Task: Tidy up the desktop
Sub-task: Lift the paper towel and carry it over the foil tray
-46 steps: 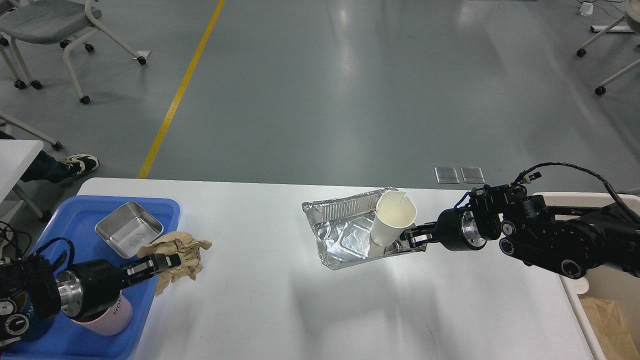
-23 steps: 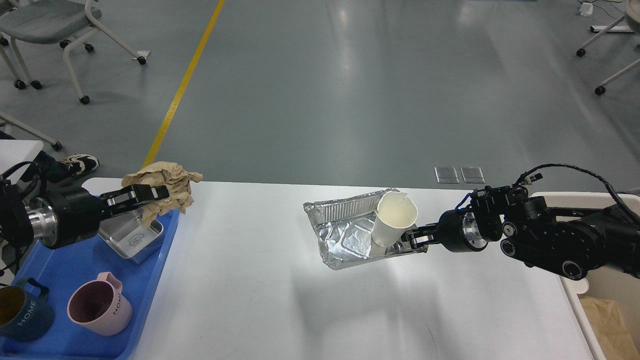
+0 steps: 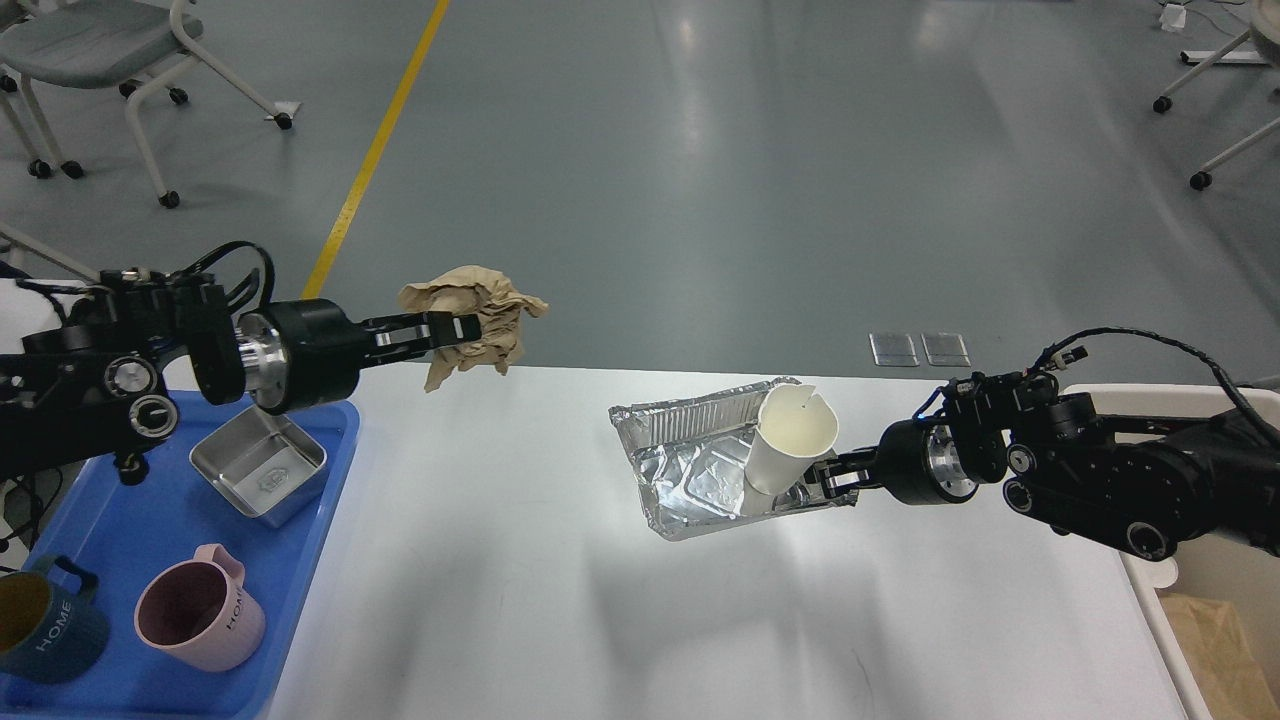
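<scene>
Holding a crumpled brown paper wad (image 3: 478, 322) at 11 o'clock, the left pincer (image 3: 462, 328) is clamped on it above the white rectangular worktop (image 3: 520, 560). The right pincer (image 3: 822, 483) grips a silver foil tray (image 3: 690, 470) carrying a white paper cup (image 3: 785, 445), lifted near the centre. Both, I judge, must yet reach the beige plastic bin (image 3: 1140, 575) at 4 o'clock.

smooth white rectangular desk (image 3: 560, 600): plain white, no pattern. crumpled brown paper wad (image 3: 478, 322): tan, creased. crinkled silver foil tray (image 3: 690, 470): shiny silver with embossed ridges. cream paper cup (image 3: 788, 440): off-white inside and out. blue plastic tray (image 3: 150, 520): solid bright blue. square steel dish (image 3: 258, 465): dull grey metal, stamped mark on its base. pink mug (image 3: 195, 615): dusty pink, lettered "home". dark teal mug (image 3: 40, 625): dark teal, same lettering, brown interior. beige plastic bin (image 3: 1160, 575): pale beige. arms: black with silver rings. grey glossy floor (image 3: 700, 180): one yellow line.
</scene>
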Robot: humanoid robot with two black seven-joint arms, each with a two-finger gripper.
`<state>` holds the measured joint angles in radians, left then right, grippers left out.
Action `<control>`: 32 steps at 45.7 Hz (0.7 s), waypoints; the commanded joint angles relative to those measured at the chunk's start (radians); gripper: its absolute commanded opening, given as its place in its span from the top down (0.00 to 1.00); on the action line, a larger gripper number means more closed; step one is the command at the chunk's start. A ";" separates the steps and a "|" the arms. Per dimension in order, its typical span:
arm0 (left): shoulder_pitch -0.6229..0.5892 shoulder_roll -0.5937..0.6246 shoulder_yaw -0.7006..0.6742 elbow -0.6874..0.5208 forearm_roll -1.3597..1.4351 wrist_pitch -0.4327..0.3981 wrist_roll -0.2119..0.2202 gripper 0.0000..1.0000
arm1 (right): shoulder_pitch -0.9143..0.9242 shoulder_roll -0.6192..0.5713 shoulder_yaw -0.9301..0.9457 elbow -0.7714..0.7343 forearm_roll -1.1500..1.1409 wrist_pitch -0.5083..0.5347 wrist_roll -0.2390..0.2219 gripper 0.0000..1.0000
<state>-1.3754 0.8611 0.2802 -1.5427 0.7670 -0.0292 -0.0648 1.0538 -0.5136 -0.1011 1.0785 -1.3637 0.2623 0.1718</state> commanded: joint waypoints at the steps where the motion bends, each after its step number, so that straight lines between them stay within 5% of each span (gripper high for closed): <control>1: -0.024 -0.117 0.011 0.065 0.000 0.000 -0.001 0.96 | 0.002 0.003 0.000 0.000 0.000 0.000 0.000 1.00; 32: -0.086 -0.504 0.128 0.263 -0.028 -0.001 -0.018 0.94 | 0.002 0.004 0.003 -0.005 0.000 0.000 0.000 1.00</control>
<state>-1.4608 0.3831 0.4009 -1.2901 0.7515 -0.0307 -0.0823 1.0554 -0.5050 -0.0991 1.0738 -1.3637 0.2624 0.1721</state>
